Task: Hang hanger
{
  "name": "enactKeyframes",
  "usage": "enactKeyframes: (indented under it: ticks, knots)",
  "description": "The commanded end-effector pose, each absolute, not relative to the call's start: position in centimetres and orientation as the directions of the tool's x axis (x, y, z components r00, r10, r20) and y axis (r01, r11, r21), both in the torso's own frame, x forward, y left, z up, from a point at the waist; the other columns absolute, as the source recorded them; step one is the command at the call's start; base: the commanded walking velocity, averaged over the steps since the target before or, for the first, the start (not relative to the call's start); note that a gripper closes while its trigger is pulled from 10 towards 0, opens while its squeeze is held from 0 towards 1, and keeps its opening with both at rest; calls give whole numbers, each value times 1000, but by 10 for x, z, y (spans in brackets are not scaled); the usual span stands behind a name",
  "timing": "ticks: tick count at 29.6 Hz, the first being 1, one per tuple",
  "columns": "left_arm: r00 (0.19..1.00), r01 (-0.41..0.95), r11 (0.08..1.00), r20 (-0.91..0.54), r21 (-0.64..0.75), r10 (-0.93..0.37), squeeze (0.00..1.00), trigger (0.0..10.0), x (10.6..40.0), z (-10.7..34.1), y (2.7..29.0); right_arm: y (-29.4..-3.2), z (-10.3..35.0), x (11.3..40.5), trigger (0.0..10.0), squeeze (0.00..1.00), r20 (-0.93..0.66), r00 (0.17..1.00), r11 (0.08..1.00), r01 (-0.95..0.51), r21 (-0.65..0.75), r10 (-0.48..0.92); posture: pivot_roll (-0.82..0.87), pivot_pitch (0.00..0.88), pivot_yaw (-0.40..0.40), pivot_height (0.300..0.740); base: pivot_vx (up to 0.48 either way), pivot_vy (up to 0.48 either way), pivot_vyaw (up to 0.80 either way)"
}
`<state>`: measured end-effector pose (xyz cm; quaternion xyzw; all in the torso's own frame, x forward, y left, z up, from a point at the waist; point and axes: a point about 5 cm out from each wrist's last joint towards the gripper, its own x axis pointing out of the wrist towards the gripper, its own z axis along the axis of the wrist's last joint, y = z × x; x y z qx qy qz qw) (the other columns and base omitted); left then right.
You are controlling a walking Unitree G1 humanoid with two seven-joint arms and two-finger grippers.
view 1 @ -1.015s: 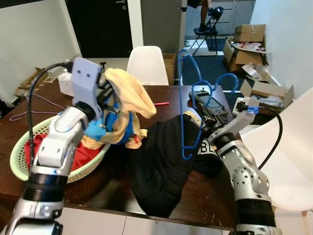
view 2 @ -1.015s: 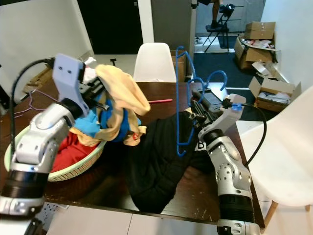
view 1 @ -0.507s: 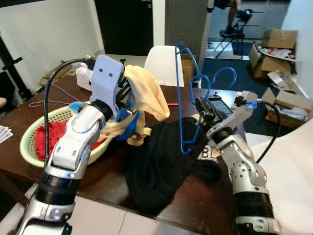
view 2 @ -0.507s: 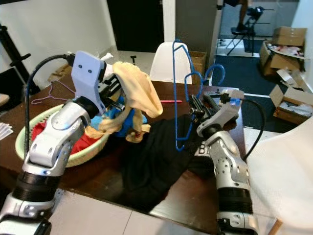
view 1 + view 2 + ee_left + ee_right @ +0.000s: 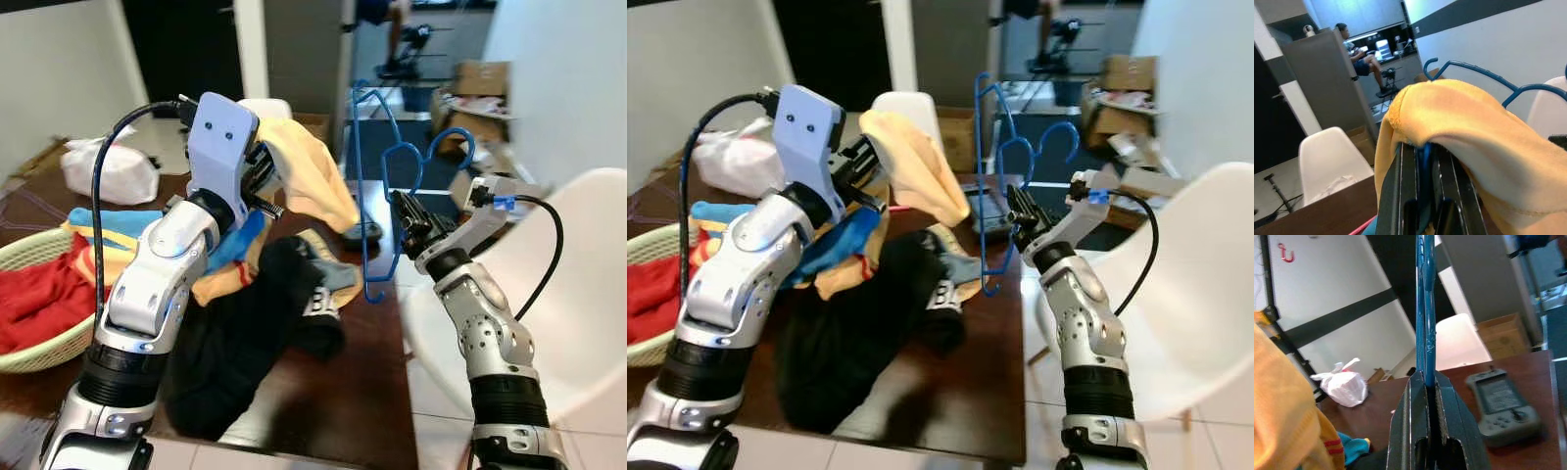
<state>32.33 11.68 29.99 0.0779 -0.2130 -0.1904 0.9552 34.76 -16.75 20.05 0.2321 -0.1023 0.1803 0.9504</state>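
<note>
Black garment heaped nearest on brown table. Left gripper clamped on yellow cloth; right gripper clamped on upright blue hanger (handheld device beyond). Green basket left, white chair right.

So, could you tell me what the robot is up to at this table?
It is getting a garment onto a hanger. The right gripper is shut on the blue hanger, holding it upright above the table edge. The left gripper is shut on a yellow garment, raised beside the hanger but not yet on it. More clothes lie on the table and in the green basket.
</note>
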Motion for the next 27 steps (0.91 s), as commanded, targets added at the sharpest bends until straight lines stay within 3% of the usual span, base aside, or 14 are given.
enactKeyframes:
  ticks: [1, 4, 6, 10, 16, 19, 24, 27]
  knots:
    - [816, 329, 914, 415, 236, -401, 0, 10000, 319, 311, 118, -159, 202, 350, 10000, 0, 283, 904, 819, -415, 396, 321, 83, 0, -10, 740, 0, -461, 0]
    - [811, 335, 911, 419, 239, -408, 0, 10000, 319, 314, 116, -159, 202, 350, 10000, 0, 283, 903, 818, -417, 395, 324, 83, 0, -10, 740, 0, -461, 0]
    - [760, 382, 885, 455, 265, -465, 0, 10000, 316, 332, 110, -156, 204, 351, 10000, 0, 290, 892, 814, -440, 380, 347, 87, 0, -14, 740, 0, 0, 0]
    - [733, 397, 872, 474, 285, -489, 0, 10000, 314, 342, 110, -156, 206, 351, 10000, 0, 299, 882, 808, -459, 370, 364, 90, 0, -13, 740, 0, 0, 0]
    - [690, 386, 860, 513, 334, -510, 0, 10000, 316, 374, 127, -167, 217, 333, 10000, 0, 368, 762, 712, -639, 293, 533, 89, 0, -1, 740, 0, 0, 0]
    - [699, 343, 856, 504, 387, -508, 0, 10000, 319, 383, 142, -193, 219, 310, 10000, 0, 387, 686, 654, -719, 235, 616, 75, 0, 14, 740, 0, 0, 0]
    - [703, 311, 850, 499, 425, -507, 0, 10000, 321, 390, 150, -215, 215, 297, 10000, 0, 343, 691, 672, -715, 194, 637, 72, 0, 17, 740, 0, 0, 0]
    - [714, 191, 888, 562, 417, -418, 0, 10000, 324, 414, 170, -223, 212, 283, 10000, 0, 328, 665, 645, -742, 183, 671, 69, 0, 27, 740, 0, 0, 0]
